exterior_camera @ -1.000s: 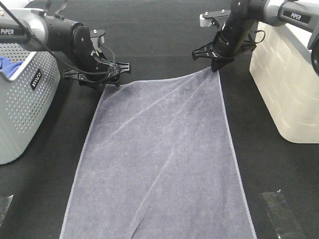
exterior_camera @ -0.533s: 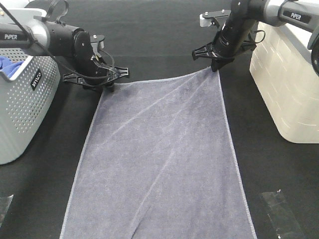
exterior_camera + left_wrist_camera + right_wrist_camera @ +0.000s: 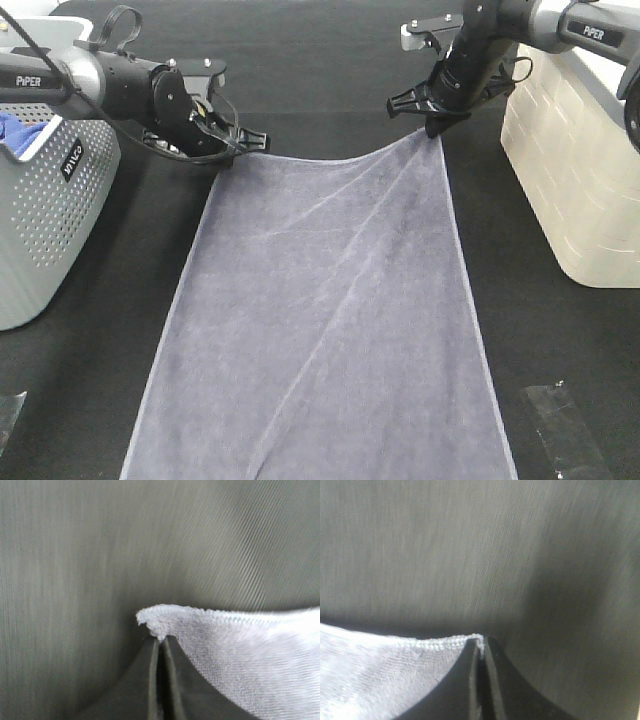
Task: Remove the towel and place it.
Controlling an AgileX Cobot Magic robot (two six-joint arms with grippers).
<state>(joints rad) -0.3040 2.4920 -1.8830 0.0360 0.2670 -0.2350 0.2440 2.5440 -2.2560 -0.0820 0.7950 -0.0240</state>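
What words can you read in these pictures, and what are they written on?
"PIPER": on the left arm, dark letters.
"PIPER": on the right arm, dark letters.
Dark label on the grey basket: tilted and too blurred to read for sure.
Both wrist views: no writing at all.

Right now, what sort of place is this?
Probably a robot lab bench set up for laundry handling: a towel spread on a black table, with a perforated grey basket on one side and a white bin on the other.
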